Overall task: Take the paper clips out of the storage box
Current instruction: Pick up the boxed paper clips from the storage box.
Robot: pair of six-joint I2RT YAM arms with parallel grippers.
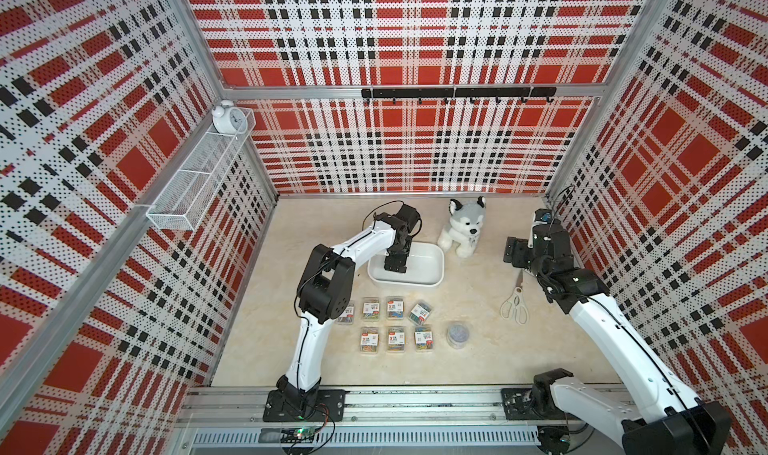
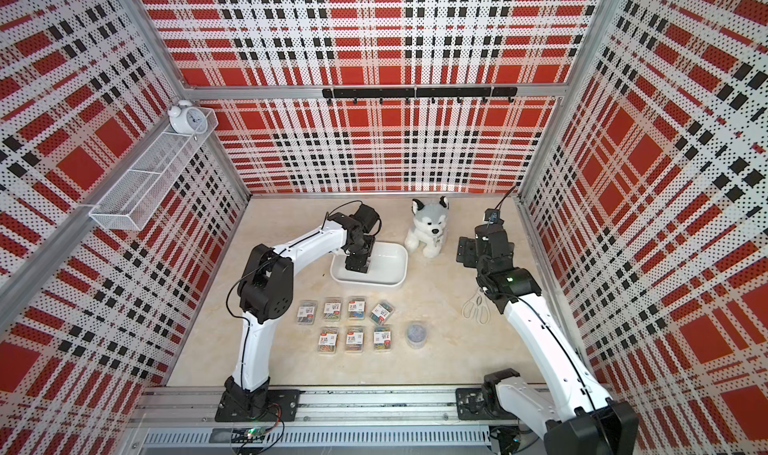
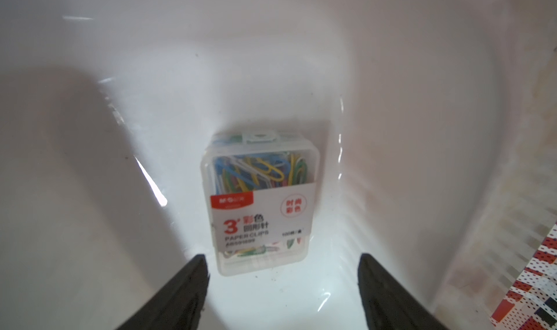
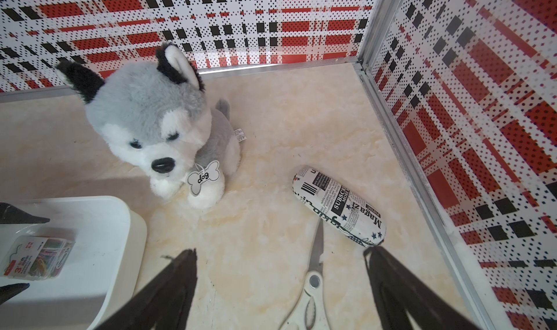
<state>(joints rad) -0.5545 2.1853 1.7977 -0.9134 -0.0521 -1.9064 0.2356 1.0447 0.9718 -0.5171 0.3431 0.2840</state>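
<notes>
We find the left gripper (image 3: 281, 255) lowered into the white storage box (image 1: 424, 266), its two dark fingers spread wide and nothing pinched between them. One clear case of coloured paper clips (image 3: 259, 205) lies flat on the box floor, label up, close to a rounded corner of the box. The fingertips stand to either side of its near end, and we cannot tell whether either one touches it. It is the only case we can see inside the box. In both top views the seven other cases (image 1: 395, 307) lie out on the beige table (image 1: 478, 361) just in front of the box, in a row of four nearer the box and a row of three farther from it (the left arm hides part of the leftmost case in a top view). A small round tub (image 1: 458, 335) of grey contents stands at the right end of the shorter row. The right gripper (image 4: 278, 253) hangs above the table well to the right of the box, its fingers likewise apart and empty, over a pair of white-handled scissors (image 4: 315, 280). A newsprint-patterned pouch (image 4: 337, 205) lies just beside the scissors' blade tip. The plush dog (image 4: 156, 123) sits upright near the back wall, just beyond a corner of the box.
</notes>
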